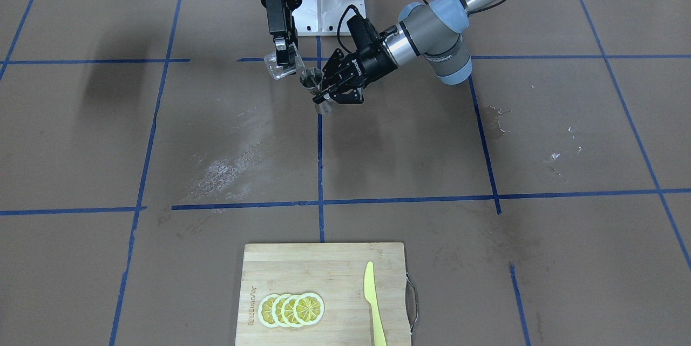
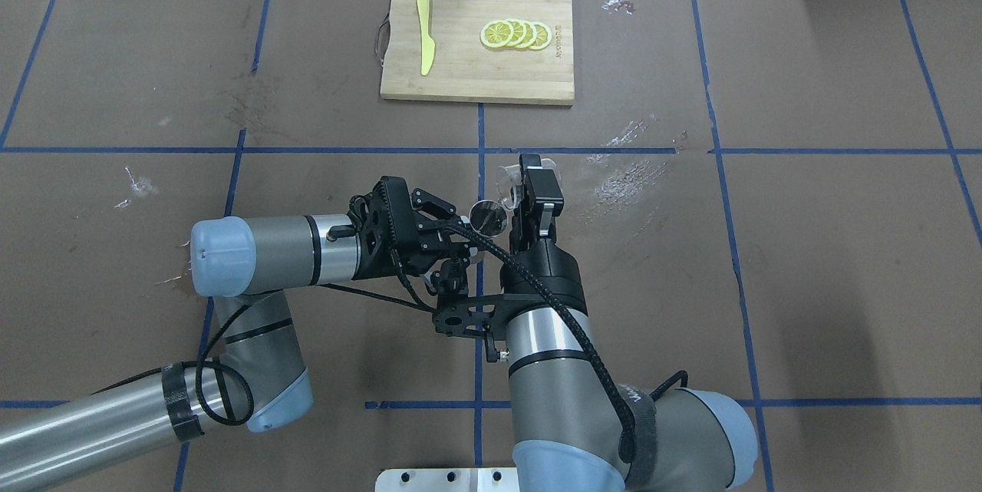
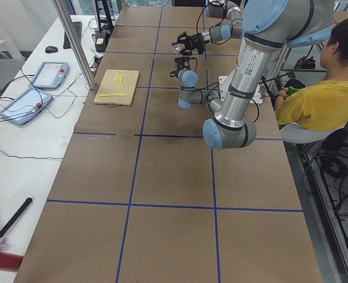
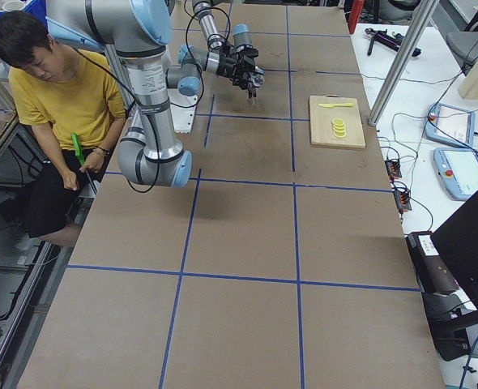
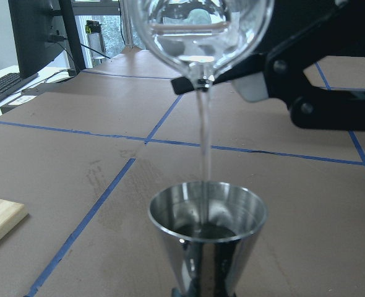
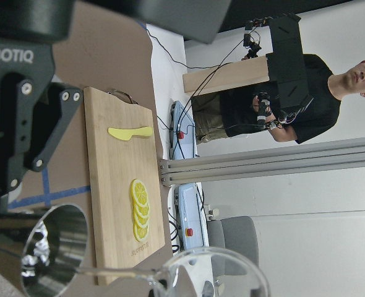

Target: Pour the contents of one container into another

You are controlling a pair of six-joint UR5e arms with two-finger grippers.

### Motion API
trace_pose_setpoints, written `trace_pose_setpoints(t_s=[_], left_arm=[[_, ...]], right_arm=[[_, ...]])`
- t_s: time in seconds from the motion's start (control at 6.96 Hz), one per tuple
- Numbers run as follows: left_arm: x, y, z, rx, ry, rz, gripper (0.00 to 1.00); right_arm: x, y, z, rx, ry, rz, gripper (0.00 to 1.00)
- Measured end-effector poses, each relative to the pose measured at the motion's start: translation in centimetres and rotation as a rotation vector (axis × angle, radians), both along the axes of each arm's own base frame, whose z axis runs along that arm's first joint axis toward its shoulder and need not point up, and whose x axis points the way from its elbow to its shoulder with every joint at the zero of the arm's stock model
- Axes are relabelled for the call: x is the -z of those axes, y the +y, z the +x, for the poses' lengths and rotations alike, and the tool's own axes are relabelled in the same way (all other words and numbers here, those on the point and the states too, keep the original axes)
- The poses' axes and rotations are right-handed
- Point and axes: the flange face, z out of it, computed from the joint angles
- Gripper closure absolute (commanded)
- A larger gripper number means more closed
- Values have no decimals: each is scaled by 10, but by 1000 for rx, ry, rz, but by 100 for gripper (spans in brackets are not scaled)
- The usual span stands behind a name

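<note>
Clear glass, tipped mouth-down, marks the centre of the scene: the small glass cup [image 5: 198, 37] sends a thin stream of liquid [image 5: 204, 142] from its lip into the open top of the steel jigger [image 5: 207, 238] just below it. Both vessels are held in the air above the brown paper-covered table [image 1: 432, 146], close to the robot's base and over a line of blue tape [image 1: 320, 162]. The right gripper [image 1: 284, 54] reaches forward, nearly level, its jaws closed on the tilted cup. The left gripper [image 1: 323, 96] comes in from the side, its jaws clamped around the jigger's narrow waist and holding it upright. The cup's lip sits just above the jigger's rim, apart from it. Well away, at the table's far edge from the robot, lies a wooden cutting board [image 1: 324, 259] with a row of overlapping lemon slices [image 1: 291, 309] and a yellow knife [image 1: 372, 303] beside them. A person in a yellow shirt [image 3: 321, 94] sits beside the table near the robot.
</note>
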Motion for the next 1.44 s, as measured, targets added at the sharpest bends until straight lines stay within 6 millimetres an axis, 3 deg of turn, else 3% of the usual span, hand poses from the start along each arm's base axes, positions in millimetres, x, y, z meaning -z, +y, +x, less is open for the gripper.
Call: trace_pose_setpoints(t_s=[0.86,1.44], left_arm=[[1,1,0,-3,2,-2,100],[-1,2,1,-4,0,-3,100]], right_arm=[[4,2,3,9,3,6,100],[24,5,28,30,-177,-21,100]])
